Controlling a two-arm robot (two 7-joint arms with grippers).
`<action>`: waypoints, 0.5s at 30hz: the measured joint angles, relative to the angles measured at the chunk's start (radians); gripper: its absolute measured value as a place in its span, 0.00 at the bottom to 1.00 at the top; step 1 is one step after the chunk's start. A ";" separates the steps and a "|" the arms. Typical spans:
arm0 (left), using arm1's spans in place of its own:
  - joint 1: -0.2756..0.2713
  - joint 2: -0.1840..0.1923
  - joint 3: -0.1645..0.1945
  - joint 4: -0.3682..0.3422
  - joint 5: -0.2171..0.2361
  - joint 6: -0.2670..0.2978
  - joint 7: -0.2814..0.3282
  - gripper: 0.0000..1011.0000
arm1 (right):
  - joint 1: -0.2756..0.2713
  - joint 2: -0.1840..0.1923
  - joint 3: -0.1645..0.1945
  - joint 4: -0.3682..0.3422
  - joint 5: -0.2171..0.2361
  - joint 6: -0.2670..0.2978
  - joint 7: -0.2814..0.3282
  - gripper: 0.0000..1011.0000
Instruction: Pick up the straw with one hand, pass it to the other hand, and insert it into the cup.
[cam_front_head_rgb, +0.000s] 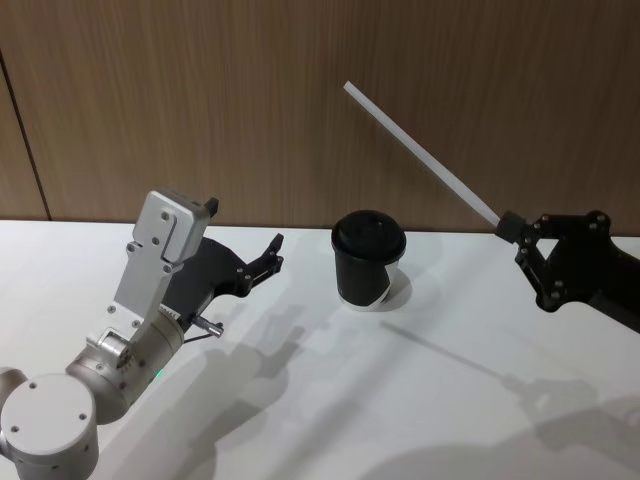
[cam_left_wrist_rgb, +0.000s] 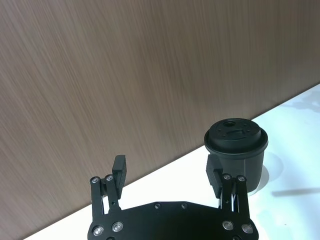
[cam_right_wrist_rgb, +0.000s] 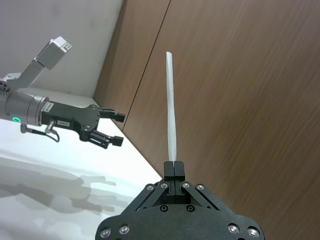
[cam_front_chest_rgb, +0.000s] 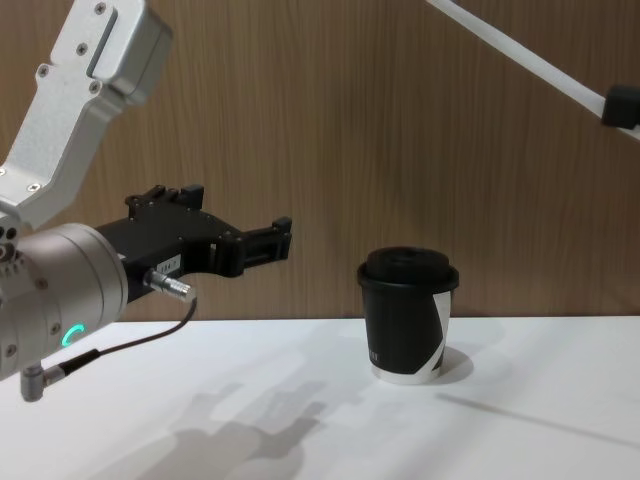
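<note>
My right gripper (cam_front_head_rgb: 508, 227) is raised at the right, shut on the lower end of the straw (cam_front_head_rgb: 420, 152). The long white straw slants up and to the left, its free end high above the cup (cam_front_head_rgb: 368, 260). In the right wrist view the straw (cam_right_wrist_rgb: 171, 110) stands straight out of the closed fingertips (cam_right_wrist_rgb: 174, 169). The black lidded cup stands upright on the white table (cam_front_head_rgb: 330, 400), below the straw. My left gripper (cam_front_head_rgb: 245, 227) hovers left of the cup, open and holding nothing; the cup (cam_left_wrist_rgb: 236, 149) sits just beyond one of its fingers (cam_left_wrist_rgb: 215, 172).
A brown wood-panel wall (cam_front_head_rgb: 300, 100) runs close behind the table and the cup. The silver left arm (cam_front_head_rgb: 110, 350) takes up the near left corner. Shadows of both arms fall on the bare white tabletop in front of the cup.
</note>
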 joint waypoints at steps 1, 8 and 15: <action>0.000 0.000 0.000 0.000 0.000 0.000 0.000 0.99 | 0.001 0.000 -0.001 0.000 0.001 0.000 0.001 0.00; 0.000 0.000 0.000 0.000 0.000 0.000 0.000 0.99 | 0.004 -0.001 -0.006 0.000 0.005 -0.002 0.005 0.00; 0.001 -0.001 -0.007 -0.003 -0.016 0.003 -0.015 0.99 | 0.006 -0.001 -0.008 0.000 0.007 -0.002 0.006 0.00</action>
